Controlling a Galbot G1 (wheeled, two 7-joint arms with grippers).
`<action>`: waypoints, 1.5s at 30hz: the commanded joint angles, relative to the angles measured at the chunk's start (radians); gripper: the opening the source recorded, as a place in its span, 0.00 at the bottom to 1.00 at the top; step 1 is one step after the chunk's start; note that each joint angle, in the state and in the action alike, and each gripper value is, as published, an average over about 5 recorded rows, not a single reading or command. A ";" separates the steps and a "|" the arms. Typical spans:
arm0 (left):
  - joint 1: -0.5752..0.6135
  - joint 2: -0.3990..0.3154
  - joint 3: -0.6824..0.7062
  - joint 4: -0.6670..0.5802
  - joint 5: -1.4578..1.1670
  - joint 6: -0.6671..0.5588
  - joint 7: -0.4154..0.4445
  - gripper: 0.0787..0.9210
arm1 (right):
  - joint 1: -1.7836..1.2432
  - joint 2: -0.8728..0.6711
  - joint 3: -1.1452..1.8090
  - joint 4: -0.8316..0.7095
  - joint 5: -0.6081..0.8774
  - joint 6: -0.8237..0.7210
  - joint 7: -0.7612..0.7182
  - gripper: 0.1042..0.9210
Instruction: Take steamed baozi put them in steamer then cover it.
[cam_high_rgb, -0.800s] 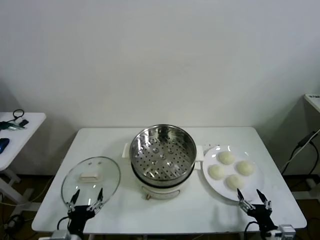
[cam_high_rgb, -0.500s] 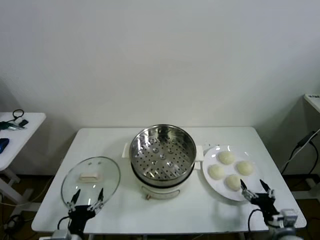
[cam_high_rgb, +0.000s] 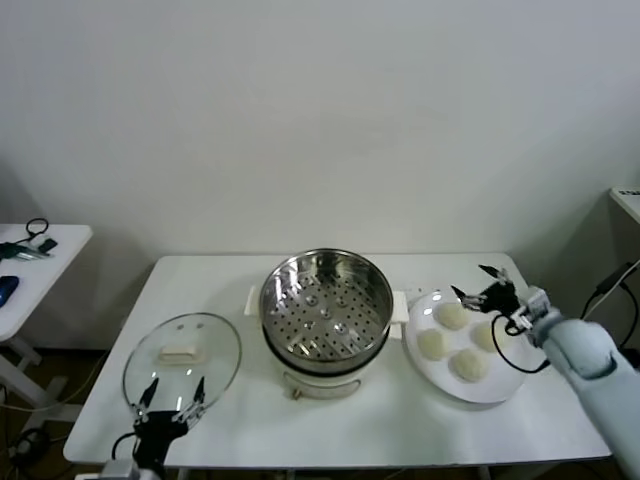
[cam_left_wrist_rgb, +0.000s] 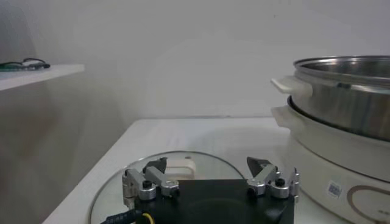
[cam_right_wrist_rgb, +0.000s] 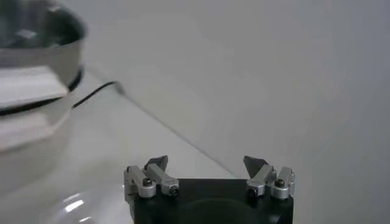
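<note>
Resting on the plate (cam_high_rgb: 500, 385), four smooth cream-white steamed baozi (cam_high_rgb: 452, 315) — right gripper (cam_high_rgb: 480, 284) above, jaws spread.

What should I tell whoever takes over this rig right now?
Right gripper: open, empty, above the far side of the plate.
Left gripper: open, idle at the table's near edge by the lid.
All four baozi sit on the plate, right of the steamer.
Lid lies flat on the table, left of the steamer.
Done: nothing; steamer empty.
Left: move the four baozi in, then put the lid on.
</note>
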 joint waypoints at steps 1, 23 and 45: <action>0.000 0.009 0.002 0.005 0.001 -0.003 0.000 0.88 | 0.837 -0.137 -0.879 -0.283 -0.170 0.224 -0.561 0.88; 0.014 0.027 0.006 0.025 0.006 -0.031 -0.002 0.88 | 0.807 0.218 -1.132 -0.491 -0.044 0.016 -0.452 0.88; 0.023 0.017 -0.003 0.030 0.006 -0.055 -0.004 0.88 | 0.707 0.362 -1.000 -0.702 -0.102 0.063 -0.426 0.88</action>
